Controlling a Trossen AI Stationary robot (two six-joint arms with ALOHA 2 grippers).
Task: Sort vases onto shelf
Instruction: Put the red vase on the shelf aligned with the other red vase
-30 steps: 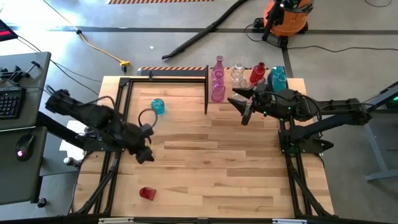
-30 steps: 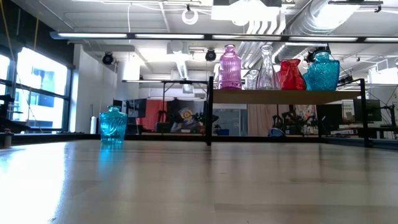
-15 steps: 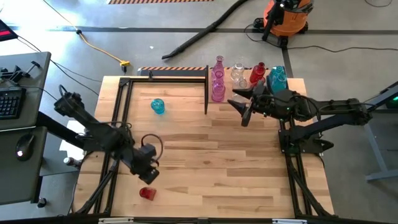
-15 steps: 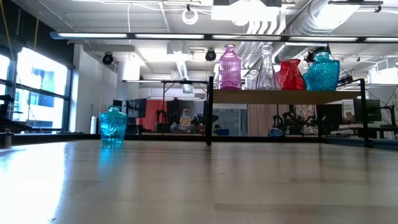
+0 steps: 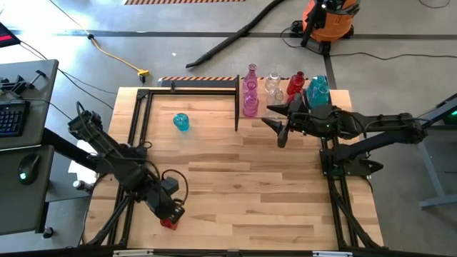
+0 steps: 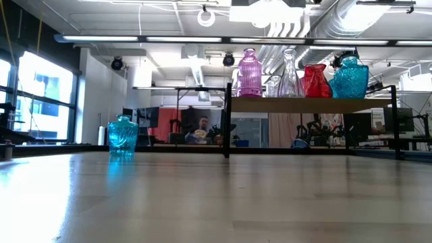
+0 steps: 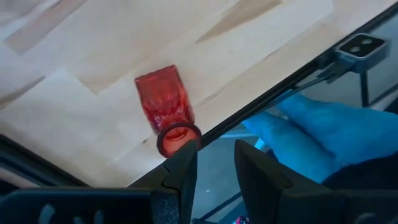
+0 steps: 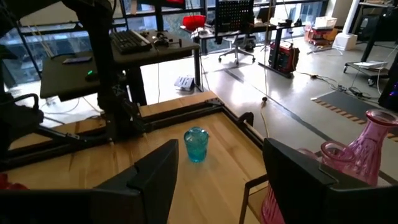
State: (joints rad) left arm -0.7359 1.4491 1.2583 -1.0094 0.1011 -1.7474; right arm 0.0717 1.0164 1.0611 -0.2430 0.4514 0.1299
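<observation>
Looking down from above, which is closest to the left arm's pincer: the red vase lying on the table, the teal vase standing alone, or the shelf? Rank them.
From the left pincer:
1. Red vase, right beside it, near table edge.
2. Teal vase, alone mid-table, farther back.
3. Shelf, far right corner.

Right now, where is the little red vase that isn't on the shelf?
In the high view the red vase lies on its side near the table's front left edge, right under the left gripper, far from the shelf.

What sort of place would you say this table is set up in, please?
Probably a robotics lab or workshop: bare concrete floor with an orange shop vacuum, exposed ceiling ducts, and office desks with a keyboard beyond the wooden table.
</observation>
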